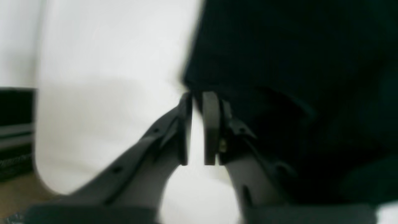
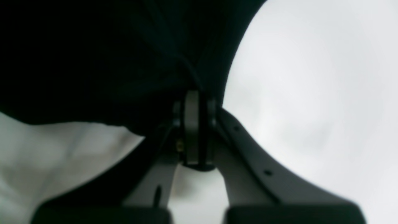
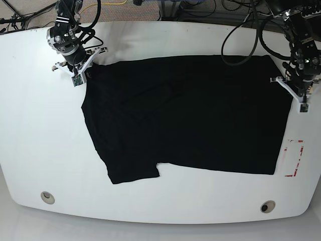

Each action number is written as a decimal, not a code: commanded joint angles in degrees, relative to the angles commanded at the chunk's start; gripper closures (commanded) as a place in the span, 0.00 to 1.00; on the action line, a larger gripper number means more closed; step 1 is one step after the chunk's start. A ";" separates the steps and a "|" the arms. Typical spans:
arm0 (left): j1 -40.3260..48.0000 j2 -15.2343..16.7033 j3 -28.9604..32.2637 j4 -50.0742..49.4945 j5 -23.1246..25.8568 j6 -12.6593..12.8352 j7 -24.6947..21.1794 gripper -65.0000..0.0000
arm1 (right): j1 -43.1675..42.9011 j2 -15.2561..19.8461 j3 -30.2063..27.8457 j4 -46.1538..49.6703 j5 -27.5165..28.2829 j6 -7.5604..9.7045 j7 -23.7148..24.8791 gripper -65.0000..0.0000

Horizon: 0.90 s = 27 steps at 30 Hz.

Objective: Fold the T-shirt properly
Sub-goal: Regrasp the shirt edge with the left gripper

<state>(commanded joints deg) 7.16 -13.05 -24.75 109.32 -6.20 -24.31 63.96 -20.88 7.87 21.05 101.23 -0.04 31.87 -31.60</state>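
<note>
The black T-shirt (image 3: pixel 185 115) lies spread flat on the white table (image 3: pixel 40 140), with one sleeve toward the front. My right gripper (image 3: pixel 83 73) is at the shirt's far-left corner. In the right wrist view this right gripper (image 2: pixel 199 93) is shut on bunched black T-shirt (image 2: pixel 93 56) fabric. My left gripper (image 3: pixel 293 98) is at the shirt's right edge, which bulges toward it. In the blurred left wrist view the left gripper (image 1: pixel 197 95) has its tips on the T-shirt (image 1: pixel 295 62) edge, with only a narrow slit between the fingers.
A red-marked outline (image 3: pixel 293 158) sits on the table at the right, just past the shirt. Two round holes (image 3: pixel 47 197) (image 3: pixel 267 206) are near the front edge. Cables (image 3: pixel 241 30) trail over the back edge. The table's rim and dark gear (image 1: pixel 15 124) show left in the left wrist view.
</note>
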 joint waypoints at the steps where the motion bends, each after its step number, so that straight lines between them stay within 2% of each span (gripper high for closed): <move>1: 0.00 0.00 0.44 0.09 0.00 -0.44 0.62 0.60 | 0.00 0.00 0.00 0.00 0.00 0.00 0.00 1.00; 2: 0.00 0.26 1.67 0.35 0.00 -1.23 1.67 0.50 | 0.00 0.00 0.00 0.00 0.00 0.00 0.00 1.00; 4: 0.00 1.41 2.64 0.44 0.26 -1.58 2.37 0.39 | 0.00 0.00 0.09 0.00 0.09 0.00 0.00 1.00; 6: 0.09 2.11 2.99 0.44 0.44 -1.58 2.37 0.33 | 0.00 0.00 0.09 0.00 0.09 0.00 0.00 1.00; 21: 2.81 2.29 3.96 -0.18 0.62 -1.49 2.20 0.34 | 0.09 0.00 0.26 0.00 0.26 0.00 0.09 1.00; 27: 3.16 1.76 5.45 -1.85 2.20 -1.49 -0.26 0.34 | 0.09 0.00 0.26 0.00 0.26 0.00 0.09 1.00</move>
<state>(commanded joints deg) 10.33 -11.30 -19.30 107.47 -4.00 -25.80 63.69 -20.79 7.87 21.32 101.23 0.22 31.87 -31.52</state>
